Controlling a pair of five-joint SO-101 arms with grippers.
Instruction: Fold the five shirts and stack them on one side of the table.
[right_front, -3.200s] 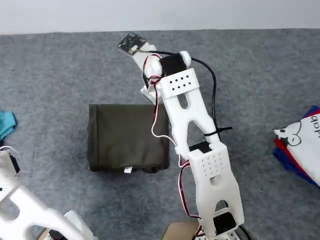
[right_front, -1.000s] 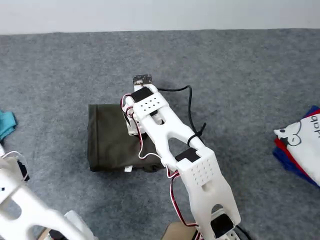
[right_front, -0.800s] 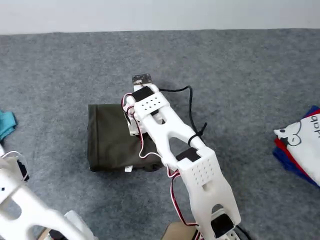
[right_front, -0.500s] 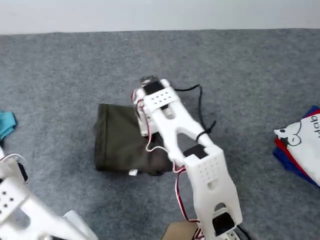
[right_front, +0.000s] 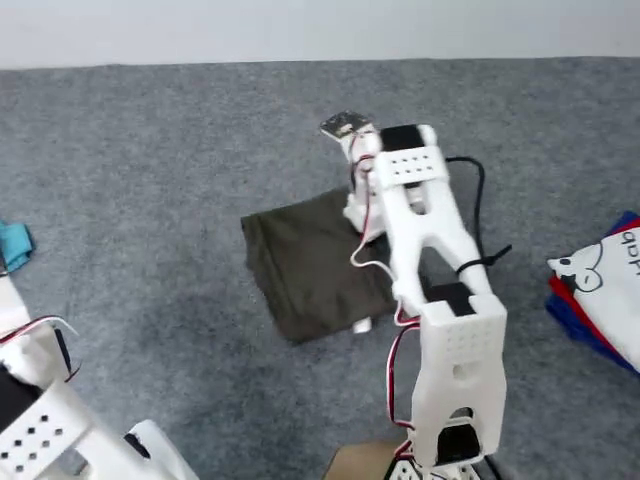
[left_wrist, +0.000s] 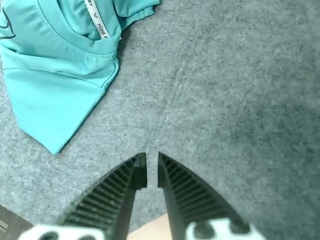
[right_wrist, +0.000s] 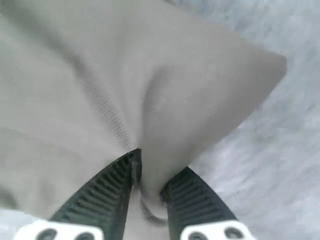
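Fabric at the far right corner of the folded olive shirt (right_front: 310, 265), lying mid-table, is pinched by the right gripper (right_wrist: 150, 172), while the left gripper (left_wrist: 152, 167) hangs clenched near the teal shirt (left_wrist: 55, 75).

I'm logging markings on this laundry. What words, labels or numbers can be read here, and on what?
Nothing reads in full.
Teal shirt, neck tape: lettering broken by the folds, not readable whole.
White shirt: dark print cut by the picture's edge, too small to read.
Olive shirt, white tag: too small to read.
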